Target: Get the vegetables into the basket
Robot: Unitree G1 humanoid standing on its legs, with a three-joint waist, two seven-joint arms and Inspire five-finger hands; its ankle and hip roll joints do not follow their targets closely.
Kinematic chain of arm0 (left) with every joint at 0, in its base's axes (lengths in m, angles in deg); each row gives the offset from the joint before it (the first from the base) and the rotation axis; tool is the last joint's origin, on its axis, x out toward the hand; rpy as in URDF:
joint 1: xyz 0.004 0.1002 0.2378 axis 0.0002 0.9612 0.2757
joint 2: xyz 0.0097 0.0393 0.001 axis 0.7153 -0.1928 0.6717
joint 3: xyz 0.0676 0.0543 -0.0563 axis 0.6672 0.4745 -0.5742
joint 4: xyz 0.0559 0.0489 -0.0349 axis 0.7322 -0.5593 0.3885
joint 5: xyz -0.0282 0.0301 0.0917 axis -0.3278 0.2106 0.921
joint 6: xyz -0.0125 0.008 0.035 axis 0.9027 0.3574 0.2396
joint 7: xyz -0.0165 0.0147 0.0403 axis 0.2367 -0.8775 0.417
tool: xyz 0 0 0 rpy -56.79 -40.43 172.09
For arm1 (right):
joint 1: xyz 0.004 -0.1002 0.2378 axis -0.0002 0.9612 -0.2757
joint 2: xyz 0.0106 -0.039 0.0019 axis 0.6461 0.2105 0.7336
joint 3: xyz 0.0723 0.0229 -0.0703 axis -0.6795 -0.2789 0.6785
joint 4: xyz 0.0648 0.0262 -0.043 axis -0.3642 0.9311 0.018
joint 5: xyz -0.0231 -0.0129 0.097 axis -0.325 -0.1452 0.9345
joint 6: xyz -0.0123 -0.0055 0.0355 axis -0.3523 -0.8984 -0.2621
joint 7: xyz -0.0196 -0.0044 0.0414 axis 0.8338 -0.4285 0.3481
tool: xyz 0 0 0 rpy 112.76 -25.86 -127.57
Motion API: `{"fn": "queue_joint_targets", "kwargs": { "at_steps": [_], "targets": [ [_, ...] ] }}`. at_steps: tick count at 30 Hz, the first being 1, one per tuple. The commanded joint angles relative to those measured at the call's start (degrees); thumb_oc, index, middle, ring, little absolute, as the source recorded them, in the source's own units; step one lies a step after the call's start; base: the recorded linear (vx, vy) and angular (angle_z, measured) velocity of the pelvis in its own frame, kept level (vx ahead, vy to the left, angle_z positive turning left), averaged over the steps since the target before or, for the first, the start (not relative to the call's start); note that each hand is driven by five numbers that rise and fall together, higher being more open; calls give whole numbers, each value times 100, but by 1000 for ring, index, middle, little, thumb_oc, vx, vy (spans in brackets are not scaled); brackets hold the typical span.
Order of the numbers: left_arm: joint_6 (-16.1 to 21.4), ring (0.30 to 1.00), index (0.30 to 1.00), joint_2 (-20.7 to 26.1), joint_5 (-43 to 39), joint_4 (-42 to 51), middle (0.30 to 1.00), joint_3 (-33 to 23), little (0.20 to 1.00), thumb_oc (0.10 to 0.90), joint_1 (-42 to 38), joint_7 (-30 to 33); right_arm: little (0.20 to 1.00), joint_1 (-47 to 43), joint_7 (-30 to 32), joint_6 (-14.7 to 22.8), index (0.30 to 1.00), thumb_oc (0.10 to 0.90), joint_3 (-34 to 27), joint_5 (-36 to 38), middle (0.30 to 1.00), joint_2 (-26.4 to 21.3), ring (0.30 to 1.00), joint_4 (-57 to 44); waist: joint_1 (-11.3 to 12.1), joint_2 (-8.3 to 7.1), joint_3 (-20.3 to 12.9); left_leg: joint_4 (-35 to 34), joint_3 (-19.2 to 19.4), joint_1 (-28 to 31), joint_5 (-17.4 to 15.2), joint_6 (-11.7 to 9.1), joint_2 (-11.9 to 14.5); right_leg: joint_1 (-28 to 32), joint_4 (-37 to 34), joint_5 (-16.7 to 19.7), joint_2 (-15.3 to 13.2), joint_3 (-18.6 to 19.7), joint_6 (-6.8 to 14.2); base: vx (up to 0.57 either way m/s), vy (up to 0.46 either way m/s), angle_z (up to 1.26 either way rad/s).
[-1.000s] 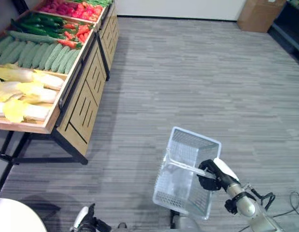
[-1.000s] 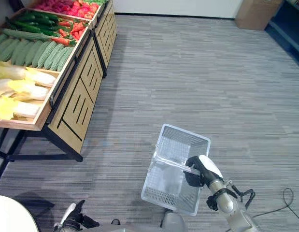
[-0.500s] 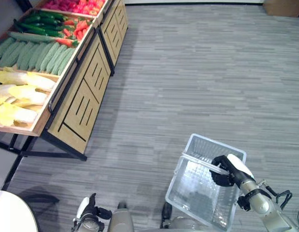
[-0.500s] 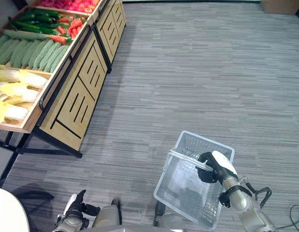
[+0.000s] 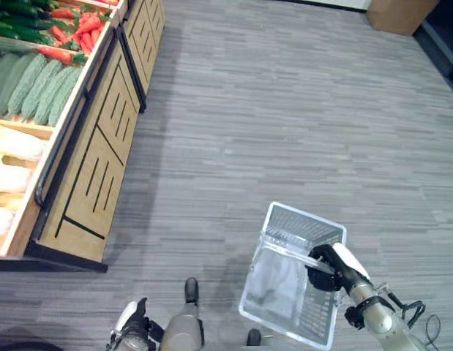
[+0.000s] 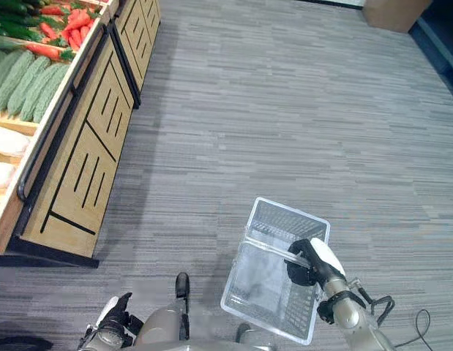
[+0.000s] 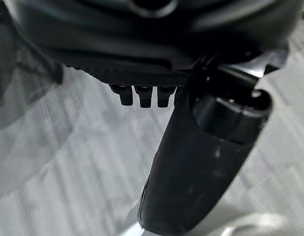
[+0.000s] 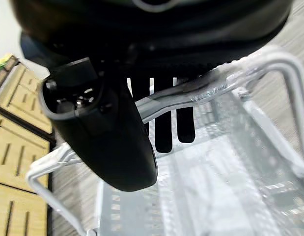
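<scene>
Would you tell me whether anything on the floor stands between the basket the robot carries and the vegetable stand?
Nothing visible does. The right hand holds the clear basket by its handle, and bare grey floor lies between it and the wooden stand with its cucumbers.

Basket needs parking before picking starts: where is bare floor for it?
The grey floor is bare between the wooden produce stand and the basket, which the right hand holds by its handle. The stand's trays are crowded with green gourds and red peppers.
</scene>
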Motion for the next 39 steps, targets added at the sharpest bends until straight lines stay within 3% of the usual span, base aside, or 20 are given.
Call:
{"fn": "queue_joint_targets", "kwargs": {
  "at_steps": [1, 4, 7, 8, 9, 12, 13, 15, 17, 20, 22, 26, 28, 31, 33, 35, 36, 37, 38, 39],
  "targets": [
    [80, 1000, 1000, 101, 96, 127, 1000, 57, 1000, 900, 99, 88, 300, -681, 360, 432, 300, 400, -247, 57, 300, -389, 300, -677, 240, -20, -349, 150, -44, -102, -87, -377, 391, -393, 407, 892, -149, 161, 543, 93, 232, -16],
    [46, 1000, 1000, 165, 24, 83, 1000, 27, 1000, 900, 60, 91, 300, -833, 335, 420, 300, 400, -108, 40, 300, -314, 300, -627, 162, 65, -190, 78, -85, 300, -344, -183, 249, -1030, 1648, 1409, -144, 123, 563, 131, 240, -3],
    [7, 1000, 1000, 176, -8, -14, 1000, -33, 1000, 900, 39, 87, 300, -814, 306, 396, 300, 400, -94, 23, 300, -292, 300, -632, 93, 90, -122, 65, -142, 514, -473, -156, 193, -1315, 1730, 1514, -182, -30, 496, 259, 106, 27],
    [30, 1000, 1000, 167, -8, -95, 1000, -37, 1000, 900, -1, 72, 300, -824, 268, 414, 300, 400, -105, 97, 300, -325, 300, -710, 11, 160, -20, 98, -305, 740, -626, -178, 169, -1691, 1210, 1221, -111, -201, 368, 265, -5, 20],
    [34, 1000, 1000, 164, -8, -100, 1000, -38, 1000, 900, -3, 72, 300, -825, 268, 414, 300, 400, -103, 98, 300, -327, 300, -709, -5, 169, -5, 102, -323, 760, -642, -184, 177, -1658, 1205, 1206, -106, -223, 365, 342, -28, 26],
    [49, 1000, 1000, 132, -10, -123, 1000, -7, 1000, 900, -51, 61, 300, -920, 333, 442, 300, 400, -93, 156, 300, -338, 300, -702, -121, 150, 83, 211, -517, 992, -891, -273, 170, -1789, 84, 1295, -163, -155, 433, 217, -81, 57],
    [50, 1000, 1000, 131, -10, -124, 1000, -8, 1000, 900, -52, 61, 300, -921, 333, 442, 300, 400, -93, 156, 300, -339, 300, -702, -125, 154, 90, 213, -521, 999, -894, -274, 174, -1775, 76, 1298, -160, -161, 433, 321, -136, 63],
    [34, 1000, 1000, 107, 38, -215, 1000, -61, 1000, 900, -53, 31, 300, -919, 335, 440, 300, 400, -84, 128, 300, -364, 300, -716, -233, 120, 79, 310, -749, 1262, -1160, -363, 211, -1976, -596, 1645, -235, 196, 593, 399, -155, 48],
    [37, 1000, 1000, 104, 39, -234, 1000, -73, 1000, 900, -30, 29, 300, -899, 301, 418, 300, 400, -80, 102, 300, -391, 300, -725, -284, 97, 55, 334, -928, 1427, -1282, -389, 211, -2009, -559, 1731, -198, 431, 636, 327, -135, 34],
    [9, 1000, 1000, 70, 74, -336, 1000, -95, 1000, 900, 30, 16, 300, -829, 216, 418, 300, 400, -115, 89, 300, -495, 300, -748, -287, 108, -68, 511, -1165, 1643, -1445, -474, 303, -1897, -353, 1531, -32, 444, 522, 349, -233, 86],
    [-15, 1000, 1000, 13, -29, -380, 1000, -112, 1000, 900, 78, -7, 300, -824, 179, 432, 300, 400, -159, 217, 300, -629, 300, -729, -284, 223, -166, 744, -1457, 1640, -1336, -627, 601, -1845, 9, 1125, 241, 110, 302, 392, -433, 79],
    [-26, 1000, 1000, -5, -200, -412, 1000, -149, 1000, 900, -42, 78, 300, -806, 253, 467, 300, 400, -231, 309, 300, -739, 300, -698, -307, 266, -196, 974, -1657, 1453, -1081, -745, 784, -1722, 148, 849, 341, -192, 154, 173, -265, 67],
    [-27, 1000, 1000, -28, -263, -398, 1000, -160, 1000, 900, -128, 101, 300, -815, 287, 473, 300, 400, -242, 361, 300, -787, 300, -665, -315, 259, -164, 1354, -1413, 1205, -876, -802, 803, -1571, 91, 766, 306, -332, 66, 113, -167, 40],
    [-20, 1000, 1000, -60, -282, -250, 1000, -99, 1000, 900, -185, 142, 300, -738, 362, 445, 300, 400, -329, 432, 300, -792, 300, -642, -340, 206, -43, 1672, -537, 668, -566, -848, 968, -1221, -113, 684, 212, -691, -20, 61, -151, 66],
    [-52, 1000, 1000, -63, -217, -227, 1000, -41, 1000, 900, -250, 171, 300, -675, 418, 418, 300, 400, -380, 437, 300, -753, 300, -608, -373, 208, -9, 1345, 141, 462, -492, -862, 1194, -1037, -288, 670, 149, -992, 20, 55, -92, 94],
    [-75, 1000, 1000, -67, -191, -167, 1000, -9, 1000, 900, -250, 177, 300, -615, 441, 407, 300, 400, -423, 436, 300, -739, 300, -622, -374, 227, 3, 1179, 357, 397, -491, -887, 1222, -951, -341, 651, 117, -1110, 51, 77, -7, 89],
    [-112, 1000, 1000, -90, -111, -227, 1000, 22, 1000, 900, -325, 230, 300, -581, 466, 399, 300, 400, -442, 423, 300, -712, 300, -642, -378, 275, -38, 843, 655, 138, -254, -949, 1279, -857, -405, 630, 56, -1339, 108, 105, 15, 65],
    [-112, 1000, 1000, -90, -111, -227, 1000, 22, 1000, 900, -325, 230, 300, -580, 466, 398, 300, 400, -443, 423, 300, -713, 300, -642, -379, 274, -37, 841, 654, 139, -253, -949, 1278, -856, -405, 629, 56, -1341, 108, 271, 92, 85],
    [-133, 1000, 1000, -80, -49, -247, 1000, -13, 1000, 900, -302, 256, 300, -481, 460, 398, 300, 400, -477, 367, 300, -713, 300, -689, -349, 368, -105, 319, 738, 16, 100, -1084, 1404, -671, -432, 496, 56, -1442, 202, 202, 124, 77],
    [-133, 1000, 1000, -73, -35, -274, 1000, -24, 1000, 900, -290, 275, 300, -493, 458, 397, 300, 400, -455, 325, 300, -731, 300, -680, -304, 394, -103, 234, 762, -83, 318, -1061, 1458, -646, -415, 537, 49, -1496, 179, 208, 121, 61]
  ]
}}
